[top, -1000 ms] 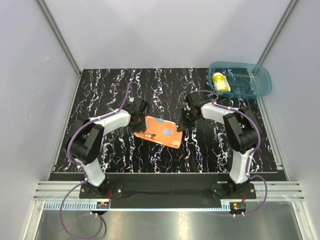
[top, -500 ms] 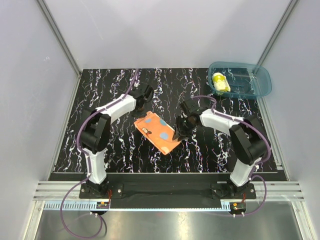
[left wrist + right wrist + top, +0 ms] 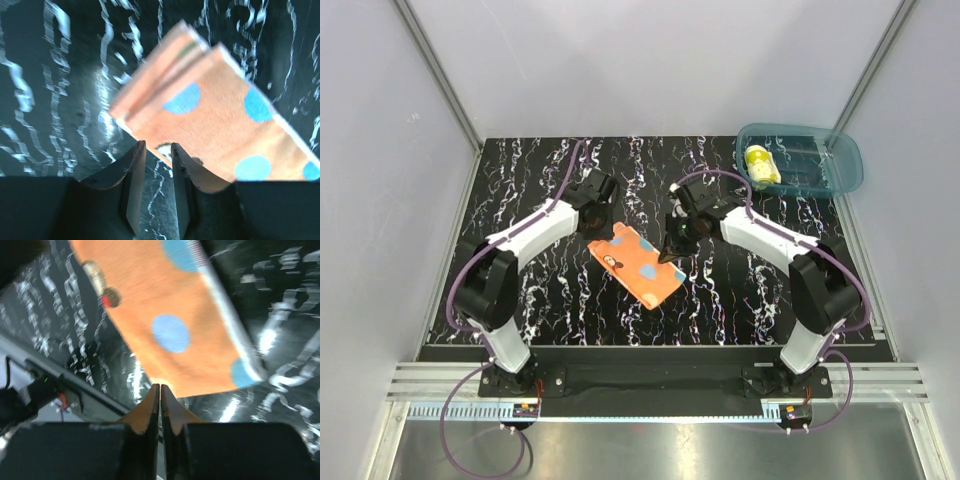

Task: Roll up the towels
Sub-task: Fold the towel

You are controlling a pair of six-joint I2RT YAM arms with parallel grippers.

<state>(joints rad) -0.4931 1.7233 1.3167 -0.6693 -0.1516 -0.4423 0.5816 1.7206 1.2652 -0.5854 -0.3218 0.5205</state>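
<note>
Orange towel (image 3: 636, 266) lies flat on table (image 3: 520, 190) between the grippers; left gripper (image 3: 155, 150) narrowly open, empty, beside its far-left corner; right gripper (image 3: 160, 388) closed, tips at its right edge; yellow towel (image 3: 760, 165) in teal bin (image 3: 845, 172).

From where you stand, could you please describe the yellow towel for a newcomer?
On the black marbled table, find the teal bin at the far right corner. The yellow towel lies bundled in its left end; the only other cloth, an orange towel, lies mid-table.
</note>
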